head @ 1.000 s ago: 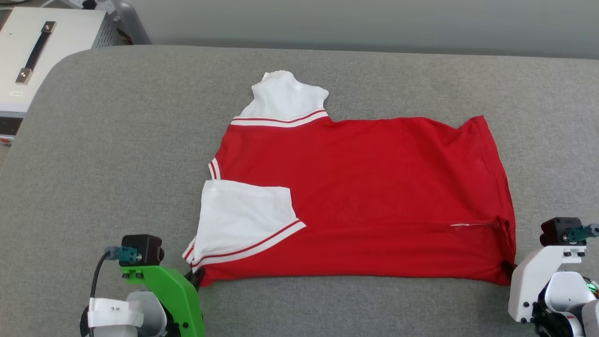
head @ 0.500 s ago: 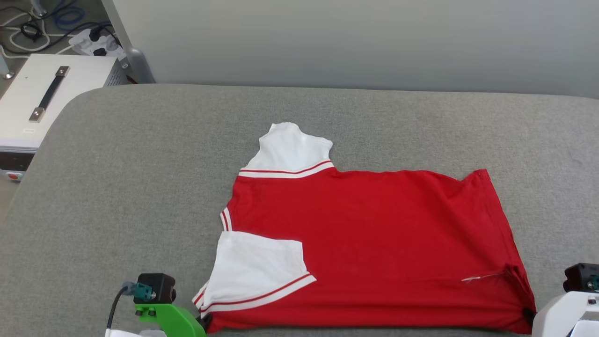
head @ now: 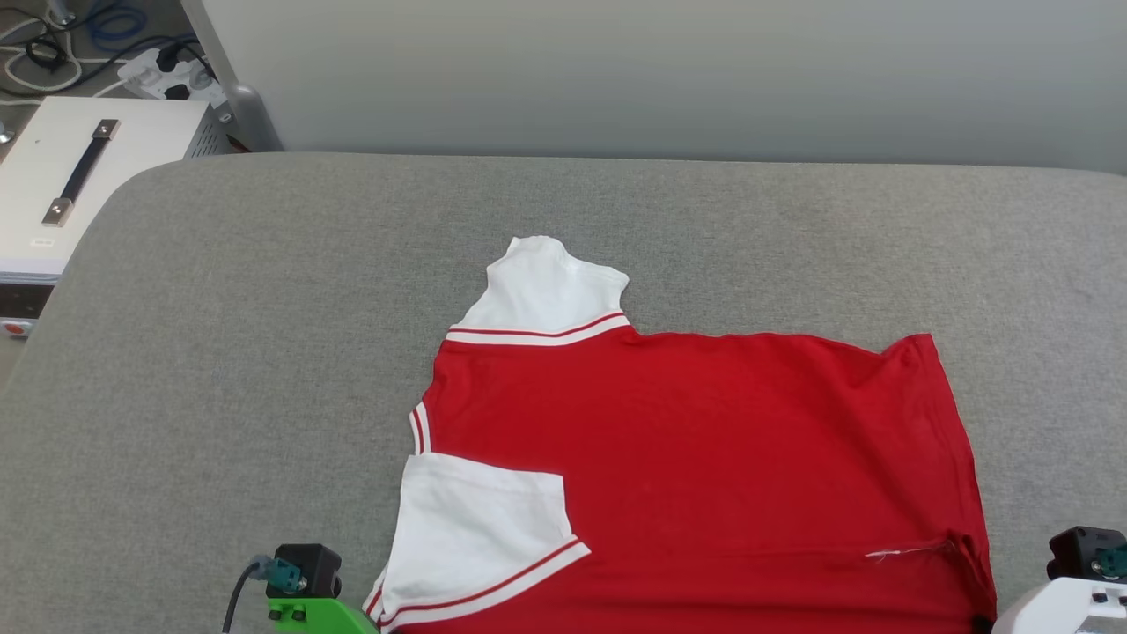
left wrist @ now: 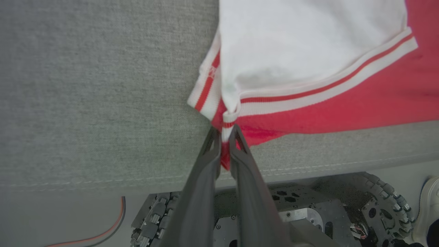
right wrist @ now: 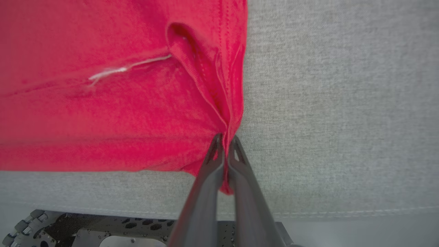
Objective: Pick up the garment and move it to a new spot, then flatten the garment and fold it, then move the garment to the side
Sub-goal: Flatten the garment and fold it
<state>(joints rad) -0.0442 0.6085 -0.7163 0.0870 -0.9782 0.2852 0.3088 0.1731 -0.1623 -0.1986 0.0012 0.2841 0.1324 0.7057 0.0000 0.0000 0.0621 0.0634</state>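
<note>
Left gripper and right gripper each clamped a near corner of the shirt (thin pinches); uneven pulling could slip one free or rumple the sleeve.

**Soft Cloth, Hard Plastic, Painted Metal**

Thin, matt knit cloth makes up the garment, with ribbed striped trim on the sleeves (a loose white thread lies along the red). Beneath it, the table cover is coarse grey woven fabric, matt and slightly fuzzy. The left gripper has fingers of smooth, dark, matt plastic. The green mount is plain plastic; the white case looks like painted metal.
</note>
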